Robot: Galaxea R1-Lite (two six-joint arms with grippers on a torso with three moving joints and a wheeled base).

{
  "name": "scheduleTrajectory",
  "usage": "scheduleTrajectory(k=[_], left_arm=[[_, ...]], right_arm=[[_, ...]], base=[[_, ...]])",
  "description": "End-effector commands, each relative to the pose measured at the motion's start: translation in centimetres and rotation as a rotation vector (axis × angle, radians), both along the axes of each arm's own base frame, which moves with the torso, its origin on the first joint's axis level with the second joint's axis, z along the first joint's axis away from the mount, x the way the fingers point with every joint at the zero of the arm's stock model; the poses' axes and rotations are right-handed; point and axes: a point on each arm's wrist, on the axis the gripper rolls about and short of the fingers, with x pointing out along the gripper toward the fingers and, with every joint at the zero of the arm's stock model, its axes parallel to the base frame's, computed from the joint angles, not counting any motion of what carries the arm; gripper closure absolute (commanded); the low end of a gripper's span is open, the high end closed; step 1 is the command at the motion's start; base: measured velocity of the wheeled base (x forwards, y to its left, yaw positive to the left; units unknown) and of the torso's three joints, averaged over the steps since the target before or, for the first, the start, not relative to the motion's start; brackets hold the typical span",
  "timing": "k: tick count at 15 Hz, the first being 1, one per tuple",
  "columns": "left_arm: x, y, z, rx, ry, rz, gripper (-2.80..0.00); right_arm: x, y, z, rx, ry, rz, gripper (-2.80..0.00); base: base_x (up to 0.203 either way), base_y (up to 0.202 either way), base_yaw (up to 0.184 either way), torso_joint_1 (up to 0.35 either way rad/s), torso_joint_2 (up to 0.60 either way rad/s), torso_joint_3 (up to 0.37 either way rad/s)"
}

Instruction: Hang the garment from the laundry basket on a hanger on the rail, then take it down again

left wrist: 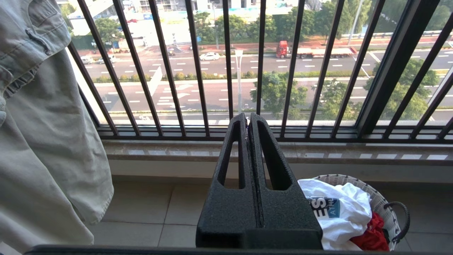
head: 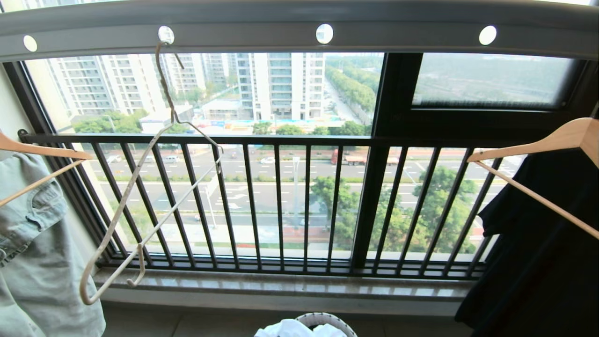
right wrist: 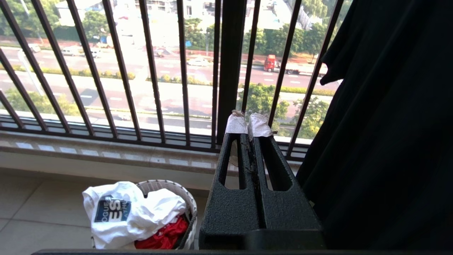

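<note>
The white garment (right wrist: 120,212) with its dark blue chest print lies crumpled on top of the laundry basket (right wrist: 166,185) on the tiled floor below the window; it also shows in the left wrist view as the garment (left wrist: 339,209) in the basket (left wrist: 382,202) and at the head view's bottom edge as the garment (head: 292,329). The cream wire hanger (head: 135,206) hangs tilted from a hole in the grey rail (head: 299,23), bare. My left gripper (left wrist: 247,118) and right gripper (right wrist: 247,124) are both shut and empty, held level above the floor, facing the window.
A black window guard (head: 281,201) stands over a stone sill (head: 281,285). A pale green garment (head: 37,252) on a wooden hanger (head: 42,154) hangs at left. A black shirt (head: 543,243) on a wooden hanger (head: 552,140) hangs at right. A red cloth (right wrist: 166,235) lies in the basket.
</note>
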Motion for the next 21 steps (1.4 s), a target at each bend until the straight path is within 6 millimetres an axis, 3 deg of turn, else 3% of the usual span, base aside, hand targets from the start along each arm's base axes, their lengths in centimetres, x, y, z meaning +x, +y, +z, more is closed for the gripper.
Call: scheduleTrajectory(k=[1, 21], left_arm=[[-0.01, 0.0, 0.01, 0.0, 0.0, 0.0, 0.0], [-0.01, 0.0, 0.01, -0.003, 0.0, 0.0, 0.0]], right_arm=[[0.01, 0.0, 0.0, -0.001, 0.002, 0.001, 0.0], [0.01, 0.0, 0.0, 0.001, 0.002, 0.0, 0.0]], base=[[0.0, 0.0, 0.0, 0.0, 0.0, 0.0], [0.0, 0.0, 0.0, 0.0, 0.0, 0.0]])
